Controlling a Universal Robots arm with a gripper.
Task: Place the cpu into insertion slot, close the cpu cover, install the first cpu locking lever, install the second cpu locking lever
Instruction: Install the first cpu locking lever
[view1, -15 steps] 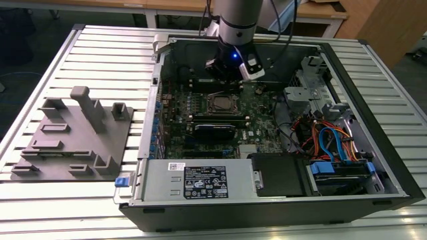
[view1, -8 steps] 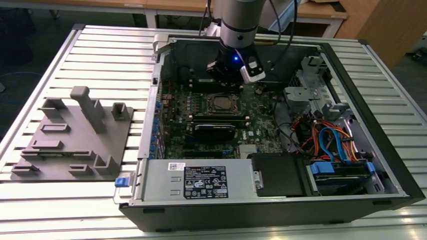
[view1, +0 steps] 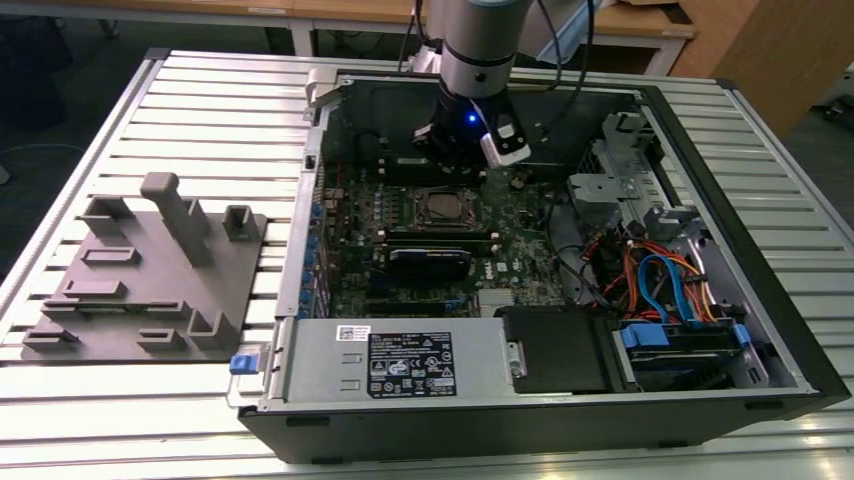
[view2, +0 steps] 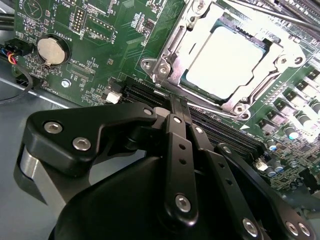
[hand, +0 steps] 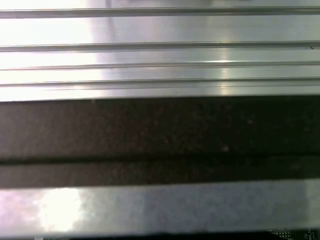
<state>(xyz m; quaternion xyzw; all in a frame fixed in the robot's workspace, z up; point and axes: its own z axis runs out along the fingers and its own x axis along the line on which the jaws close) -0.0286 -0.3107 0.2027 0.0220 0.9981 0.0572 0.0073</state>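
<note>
The open case (view1: 561, 300) lies on a ribbed metal table (view1: 200, 110), a grey fixture (view1: 147, 270) beside it and wooden desks beyond. The cpu (view2: 227, 62) sits in the slot (view2: 170, 50) under the cover (view2: 272, 65), near the gripper (view2: 177, 112), whose fingers are closed on nothing.

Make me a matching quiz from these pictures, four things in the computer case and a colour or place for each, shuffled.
Things:
1. chip
2. coin battery
3. hand
4. cables

Descriptions:
A. black, its fingers together, just short of the socket
B. blue and orange, at the exterior view's right of the case
C. silvery square lying in the socket under the metal frame
D. round and silver, on the green board

Pairs: 1-C, 2-D, 3-A, 4-B
</note>
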